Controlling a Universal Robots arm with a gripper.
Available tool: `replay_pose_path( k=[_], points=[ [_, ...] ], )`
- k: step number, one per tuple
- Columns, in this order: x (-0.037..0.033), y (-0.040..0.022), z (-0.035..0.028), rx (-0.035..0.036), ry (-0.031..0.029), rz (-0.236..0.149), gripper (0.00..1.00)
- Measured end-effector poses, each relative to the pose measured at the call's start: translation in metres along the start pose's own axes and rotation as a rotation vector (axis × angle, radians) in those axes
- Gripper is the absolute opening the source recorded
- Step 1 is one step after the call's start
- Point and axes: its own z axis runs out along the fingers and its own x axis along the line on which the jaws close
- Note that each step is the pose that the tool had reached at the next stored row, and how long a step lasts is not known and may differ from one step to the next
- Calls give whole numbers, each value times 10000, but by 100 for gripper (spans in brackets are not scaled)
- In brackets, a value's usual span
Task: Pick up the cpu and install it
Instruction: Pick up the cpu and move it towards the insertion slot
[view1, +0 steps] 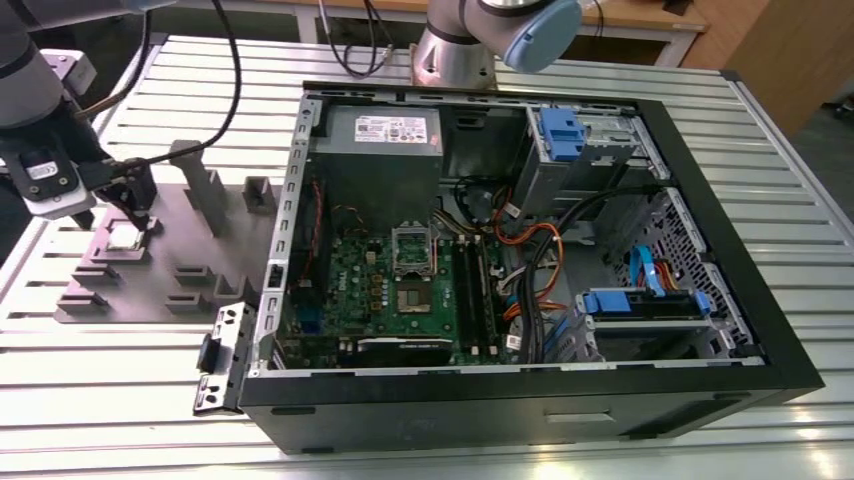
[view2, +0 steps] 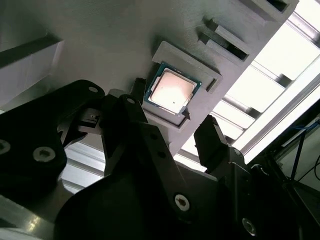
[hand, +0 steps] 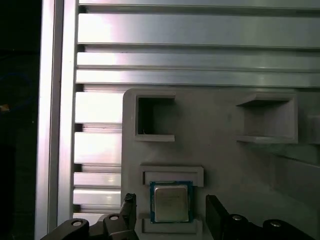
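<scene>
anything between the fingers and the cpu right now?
Nothing in the way. In the first wrist view the open fingers flank the cpu without touching it. The gap on each side is bare grey holder plate.

The arm (view1: 461, 50) stands on its base at the far edge of the counter (view1: 747, 130), with a blue-capped joint (view1: 541, 35) just above. A grey link comes round to the exterior view's left, where the wrist (view1: 34, 110) points downward and carries a pale block (view1: 51, 185). Under it the black gripper (view1: 134, 212) hangs low, close to the counter's edge on that side. In the second wrist view its jaws stand wide apart, the fingers (view2: 211, 142) tipped downward.
</scene>
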Motion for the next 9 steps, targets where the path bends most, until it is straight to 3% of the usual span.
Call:
replay_pose_path(
  k=[9],
  points=[
    [-1,-5,130,0,1,-4,66]
  ],
)
